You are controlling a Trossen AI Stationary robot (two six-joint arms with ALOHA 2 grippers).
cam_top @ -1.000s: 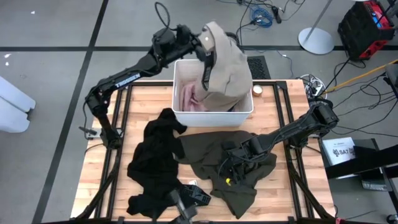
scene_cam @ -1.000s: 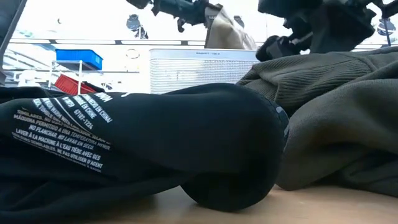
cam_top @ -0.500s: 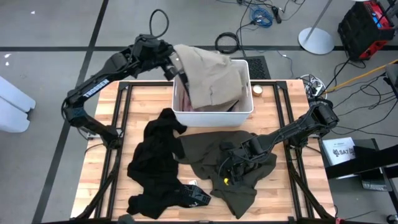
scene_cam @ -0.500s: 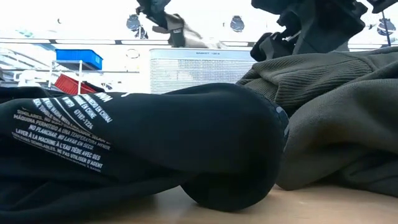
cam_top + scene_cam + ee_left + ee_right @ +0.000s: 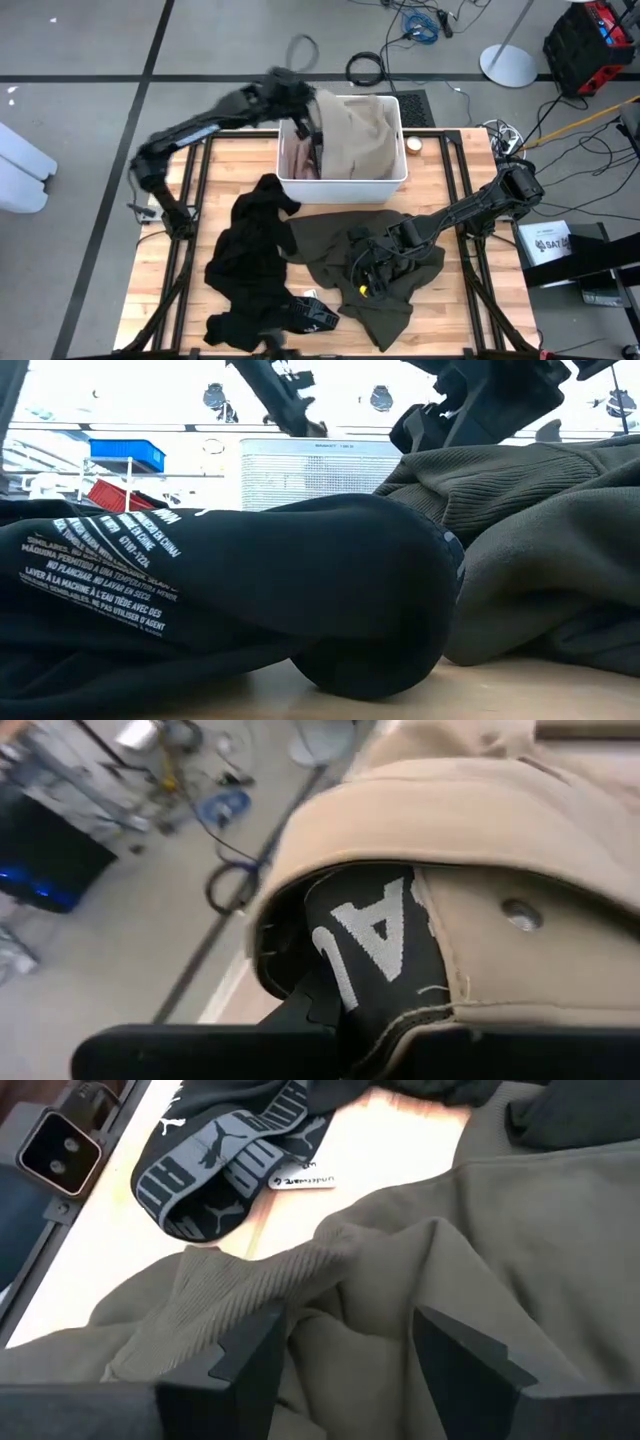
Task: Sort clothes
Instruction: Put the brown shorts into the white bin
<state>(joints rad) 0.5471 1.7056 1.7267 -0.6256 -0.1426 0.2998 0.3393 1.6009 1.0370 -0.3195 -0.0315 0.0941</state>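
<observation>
The khaki-tan garment [image 5: 362,132] lies bunched in the white bin [image 5: 340,186] at the table's far middle, partly over a pale pink garment [image 5: 298,160]. My left gripper [image 5: 318,136] reaches into the bin's left part and is shut on the khaki garment [image 5: 520,840]. The dark olive-green garment [image 5: 330,245] lies spread on the table near the bin. My right gripper [image 5: 350,1355] hangs open over its middle, a finger on either side of a raised fold. Black clothes [image 5: 250,262] lie in a heap to the left. My left gripper pinches the khaki garment at a stitched edge [image 5: 432,1012] beside its black inner label [image 5: 370,945]. It comes slanting down from the table's far left. The rest of the garment lies slack in the bin. My right gripper's fingers [image 5: 250,1352] stand low at the olive fold; whether they touch it I cannot tell.
A black waistband with white print [image 5: 215,1165] lies near the table's front edge. A small round object [image 5: 413,145] sits right of the bin. Bare wood [image 5: 225,160] shows left of the bin and along the right side.
My left gripper swung toward the far left of the bin, then came back over its left part, sinking and tipping downward while staying shut. The khaki garment, which hung high above the bin, has come down and now lies bunched inside it.
</observation>
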